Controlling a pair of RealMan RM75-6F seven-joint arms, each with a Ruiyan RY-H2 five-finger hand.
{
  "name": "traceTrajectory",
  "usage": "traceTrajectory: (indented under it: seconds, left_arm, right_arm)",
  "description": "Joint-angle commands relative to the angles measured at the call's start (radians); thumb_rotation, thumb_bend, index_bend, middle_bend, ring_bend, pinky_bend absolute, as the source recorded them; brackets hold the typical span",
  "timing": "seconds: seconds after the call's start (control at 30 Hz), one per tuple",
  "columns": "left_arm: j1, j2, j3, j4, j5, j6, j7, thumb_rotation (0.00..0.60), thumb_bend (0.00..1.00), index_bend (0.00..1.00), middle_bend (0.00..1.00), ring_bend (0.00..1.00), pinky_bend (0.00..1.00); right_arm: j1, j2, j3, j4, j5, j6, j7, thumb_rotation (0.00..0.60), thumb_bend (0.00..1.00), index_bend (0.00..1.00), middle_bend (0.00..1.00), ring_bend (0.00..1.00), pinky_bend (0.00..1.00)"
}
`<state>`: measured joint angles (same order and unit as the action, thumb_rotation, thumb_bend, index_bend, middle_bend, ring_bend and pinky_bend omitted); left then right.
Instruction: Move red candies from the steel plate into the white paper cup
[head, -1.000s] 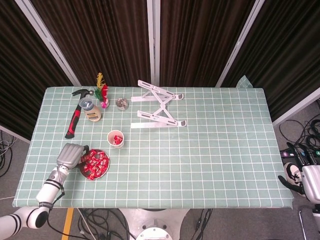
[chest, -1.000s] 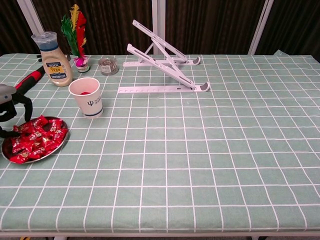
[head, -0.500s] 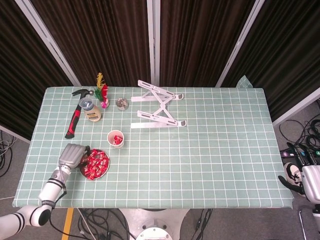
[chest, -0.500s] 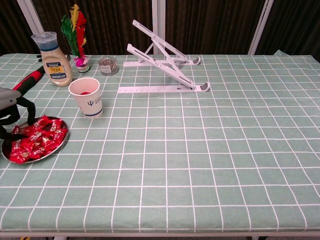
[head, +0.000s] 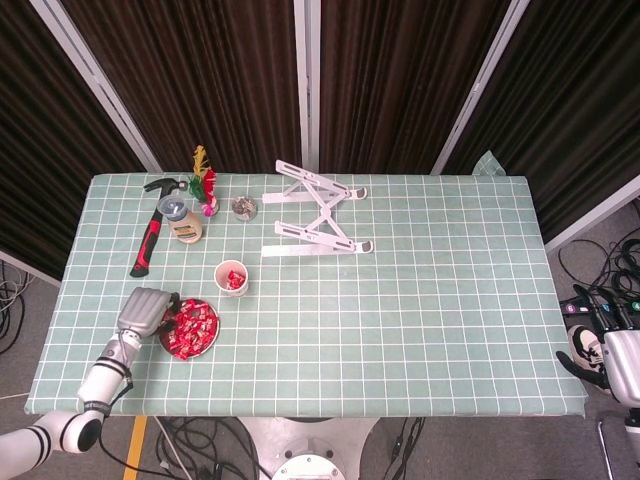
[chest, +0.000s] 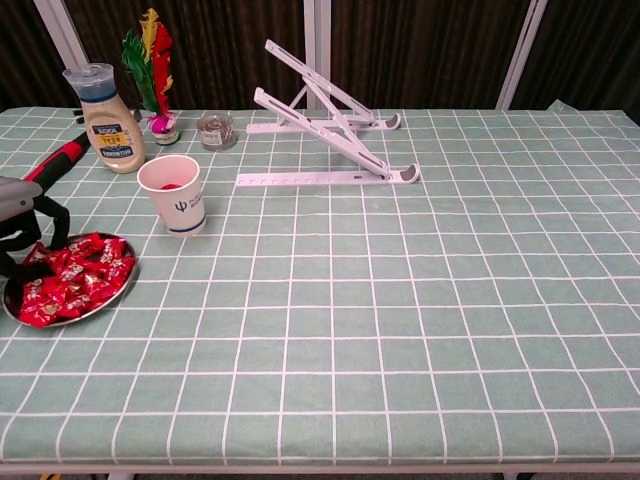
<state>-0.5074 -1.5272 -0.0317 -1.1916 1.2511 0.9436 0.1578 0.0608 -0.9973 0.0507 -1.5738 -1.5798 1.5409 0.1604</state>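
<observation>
Head view: left hand (head: 143, 311) is seen at the left rim of the steel plate (head: 207, 343), candies (head: 192, 326) just to its right; paper cup (head: 232, 277) beyond them. Right hand (head: 607, 362) hangs off-table, well apart.

Chest view: left fingers (chest: 48, 212) are curled over the pile; any grasp cannot be told.

The chest view's edge cuts off most of the left hand (chest: 18, 215). Its fingertips hide among the candies (chest: 72, 276). The right hand (head: 612, 362) is cropped at the head view's edge.
</observation>
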Motion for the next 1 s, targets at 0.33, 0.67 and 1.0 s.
traceTrajectory:
  seconds: [0.33, 0.67, 1.0]
  left_arm:
    - [-0.027, 0.145, -0.089, -0.238, 0.096, 0.118, -0.079, 0.600, 0.45, 0.68, 1.00, 1.00, 1.00]
    - [-0.190, 0.105, -0.182, -0.219, 0.025, -0.038, -0.024, 0.600, 0.44, 0.64, 1.00, 1.00, 1.00]
    - [-0.264, 0.040, -0.171, -0.144, -0.089, -0.133, 0.098, 0.600, 0.43, 0.56, 1.00, 1.00, 1.00]
  right_arm:
    - [-0.002, -0.004, -0.001, 0.010, -0.002, 0.004, 0.011, 0.600, 0.10, 0.08, 0.27, 0.10, 0.38]
    - [-0.008, -0.006, -0.002, 0.019, 0.003, 0.008, 0.020, 0.600, 0.10, 0.08, 0.27, 0.10, 0.38]
    - [-0.010, -0.007, -0.001, 0.029, 0.014, 0.004, 0.030, 0.600, 0.10, 0.08, 0.27, 0.10, 0.38]
